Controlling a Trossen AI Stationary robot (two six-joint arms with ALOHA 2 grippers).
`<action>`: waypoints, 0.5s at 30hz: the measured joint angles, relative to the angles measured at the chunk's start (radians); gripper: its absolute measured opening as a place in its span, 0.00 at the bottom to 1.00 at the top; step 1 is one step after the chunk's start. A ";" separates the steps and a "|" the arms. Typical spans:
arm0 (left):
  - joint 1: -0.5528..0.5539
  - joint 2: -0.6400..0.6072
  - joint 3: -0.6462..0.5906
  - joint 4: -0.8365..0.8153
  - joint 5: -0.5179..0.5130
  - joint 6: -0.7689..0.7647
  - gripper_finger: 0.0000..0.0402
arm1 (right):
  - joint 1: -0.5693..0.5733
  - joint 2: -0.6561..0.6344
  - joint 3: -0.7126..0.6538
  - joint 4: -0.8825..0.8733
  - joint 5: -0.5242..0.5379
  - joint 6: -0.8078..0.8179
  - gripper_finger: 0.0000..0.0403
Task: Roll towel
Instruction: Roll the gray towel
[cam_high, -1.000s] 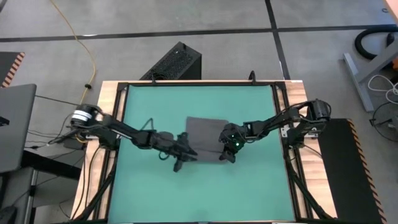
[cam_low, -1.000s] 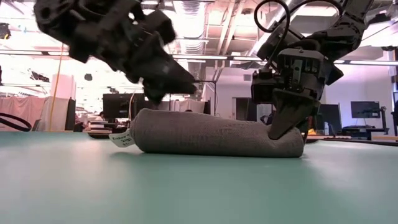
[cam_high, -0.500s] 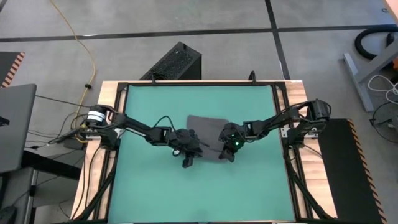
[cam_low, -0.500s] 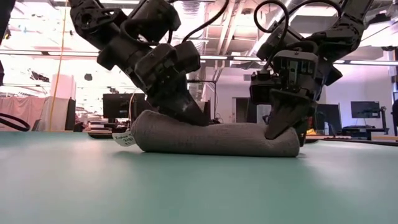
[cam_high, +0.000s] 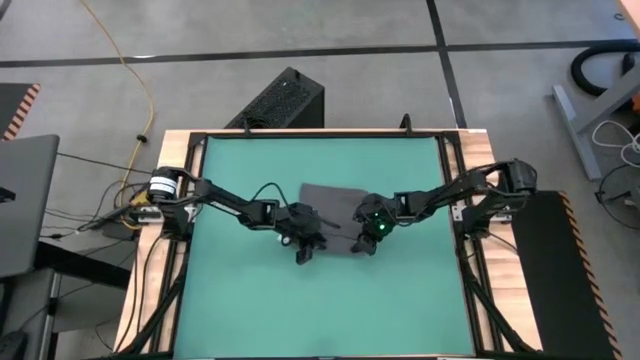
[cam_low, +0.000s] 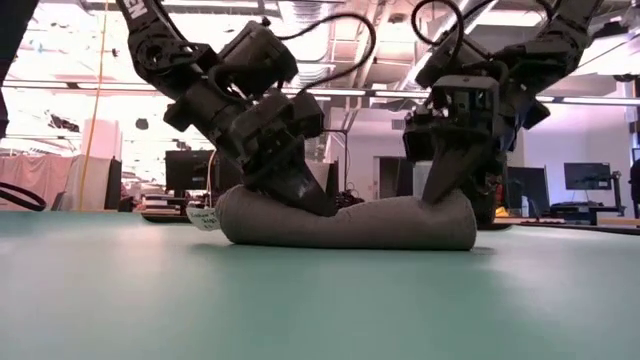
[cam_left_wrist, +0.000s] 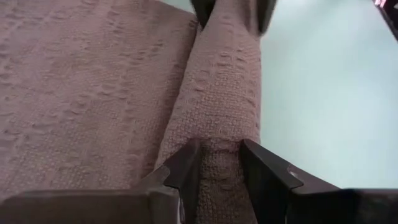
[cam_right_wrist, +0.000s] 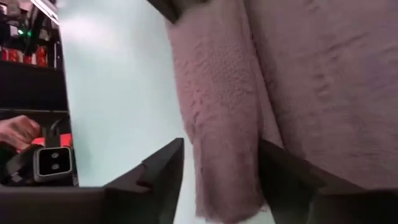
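Green matting covers the counter (cam_high: 240, 300), where the towel (cam_low: 345, 222) (partly rolled) lies mid-counter, left hand (cam_left_wrist: 217, 168) clamped on its roll, right hand (cam_right_wrist: 217, 171) spread astride it.

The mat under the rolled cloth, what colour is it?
Plain green mat, clearest in the high view.

Nothing I could make out was truly readable. The small white tag (cam_low: 203, 216) at the end of the towel (cam_low: 350, 222) carried dark print, too small to read. White letters showed on the left arm (cam_low: 150, 20) near the top edge, cut off and illegible.
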 joint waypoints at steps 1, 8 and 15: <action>0.005 0.006 0.000 0.002 0.005 -0.005 0.25 | -0.001 -0.022 -0.001 -0.014 0.001 -0.008 0.57; 0.042 0.017 0.001 0.006 0.044 -0.046 0.13 | -0.005 -0.190 0.000 -0.149 0.062 -0.103 0.62; 0.095 0.022 0.001 -0.002 0.104 -0.087 0.02 | 0.194 -0.259 0.001 -0.164 0.382 -0.462 0.62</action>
